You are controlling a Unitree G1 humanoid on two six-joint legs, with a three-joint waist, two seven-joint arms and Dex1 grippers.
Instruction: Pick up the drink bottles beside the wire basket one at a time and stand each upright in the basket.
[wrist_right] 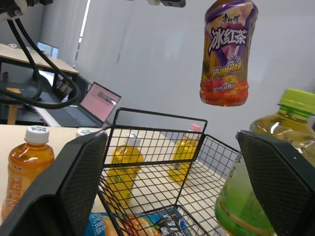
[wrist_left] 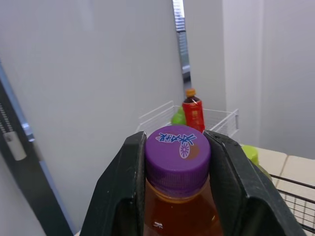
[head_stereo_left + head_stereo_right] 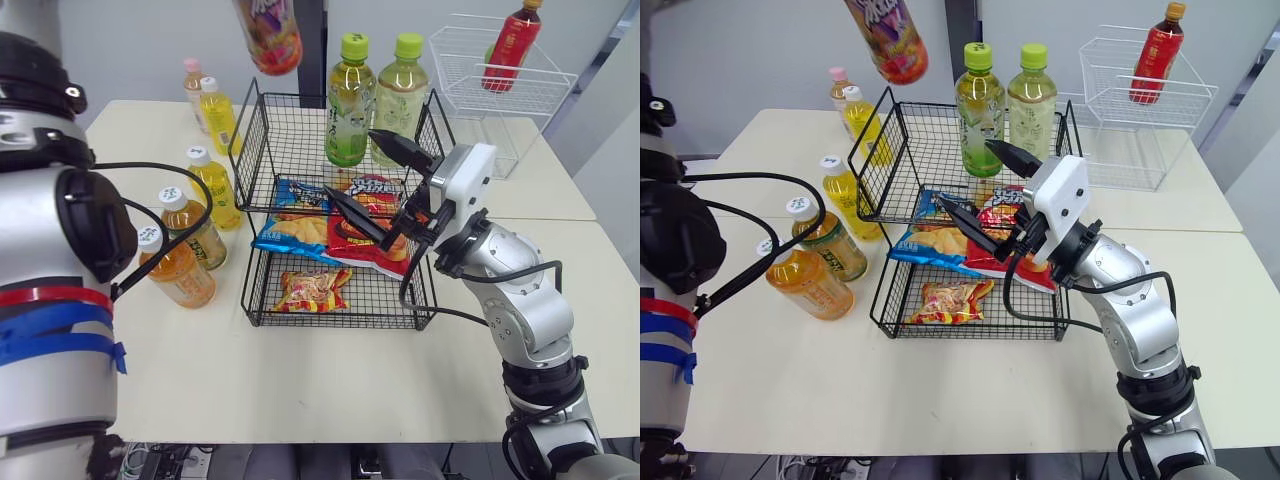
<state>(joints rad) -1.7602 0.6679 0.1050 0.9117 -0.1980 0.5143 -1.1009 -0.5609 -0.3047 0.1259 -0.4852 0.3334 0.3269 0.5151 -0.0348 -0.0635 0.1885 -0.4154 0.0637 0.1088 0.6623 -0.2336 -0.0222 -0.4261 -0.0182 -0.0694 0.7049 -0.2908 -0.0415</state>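
Left claw (image 2: 177, 141) clamps purple-capped bottle (image 3: 268, 35) high over wire basket (image 3: 243, 158); right claw (image 3: 350, 162) spread wide, above snack bags (image 3: 300, 230).

Left gripper (image 2: 177, 142) clamps high (arm raised); right gripper (image 3: 350, 162) gapes wide.

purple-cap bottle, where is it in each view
Left eye view: purple-cap bottle at the top edge, above the far left corner of the black wire basket.
Right eye view: bottle, top edge, left of centre.
Left wrist view: its cap clamped in the left pincer.
Right wrist view: bottle hanging over the basket.
Shared landmark: the basket.
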